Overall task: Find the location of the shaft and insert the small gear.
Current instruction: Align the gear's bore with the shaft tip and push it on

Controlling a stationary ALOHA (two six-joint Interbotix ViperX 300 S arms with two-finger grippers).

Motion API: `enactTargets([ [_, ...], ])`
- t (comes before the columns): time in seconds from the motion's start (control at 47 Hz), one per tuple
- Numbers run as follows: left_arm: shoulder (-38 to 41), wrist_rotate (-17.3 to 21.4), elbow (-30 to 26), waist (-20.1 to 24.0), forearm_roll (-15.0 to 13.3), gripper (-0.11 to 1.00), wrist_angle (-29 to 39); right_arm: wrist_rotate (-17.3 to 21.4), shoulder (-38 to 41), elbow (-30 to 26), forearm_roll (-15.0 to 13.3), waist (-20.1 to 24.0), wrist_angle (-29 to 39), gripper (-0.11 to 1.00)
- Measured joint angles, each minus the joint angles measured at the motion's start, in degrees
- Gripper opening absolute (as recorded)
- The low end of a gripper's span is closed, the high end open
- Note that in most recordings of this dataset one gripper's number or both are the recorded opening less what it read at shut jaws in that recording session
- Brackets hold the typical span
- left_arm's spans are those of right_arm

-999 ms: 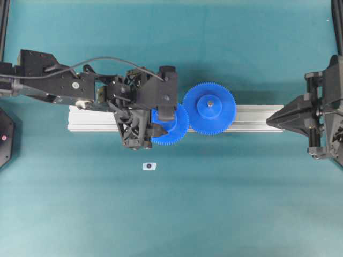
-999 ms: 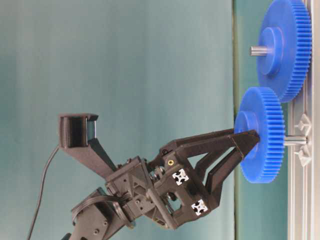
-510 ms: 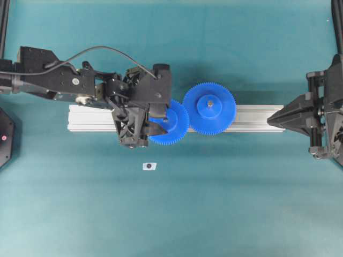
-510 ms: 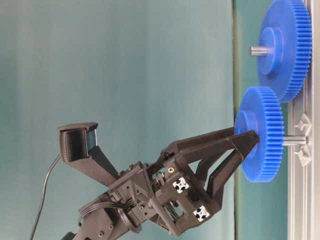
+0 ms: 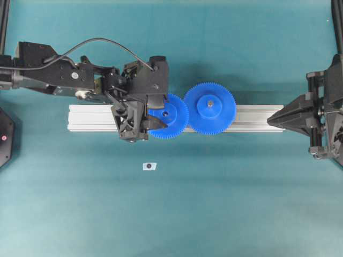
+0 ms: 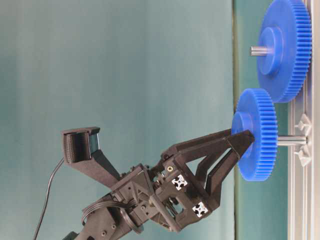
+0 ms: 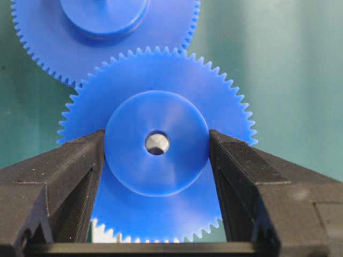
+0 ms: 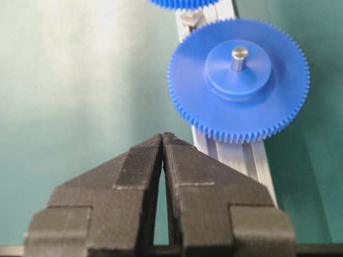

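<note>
Small gear (image 7: 155, 160) — hub pinched by left gripper (image 7: 156, 147), threaded on shaft (image 6: 291, 141) over the rail (image 5: 252, 118). Right gripper (image 8: 162, 140) — fingers pressed together, well apart.

Small gear (image 7: 155, 160) blue, partway on shaft (image 6: 291, 141), fingers (image 7: 69, 176) clamping hub.

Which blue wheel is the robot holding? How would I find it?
Find the long silver rail across the green table. Two blue toothed wheels sit on it; the small gear is the left one. It is smaller than the larger gear, and black fingers squeeze its hub.
</note>
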Motion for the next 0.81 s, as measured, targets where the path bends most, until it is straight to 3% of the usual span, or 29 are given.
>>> enactTargets([
  [0.298,-1.76,0.09,0.88,-0.09,-0.09,0.66,3.69,0.00,-0.26,0.00,0.09,0.00,0.00,0.11],
  [0.808,2.37,0.26,-3.08,-3.52,0.44,0.66,1.32,0.00,-0.53,0.26,0.09,0.00,-0.09,0.11],
])
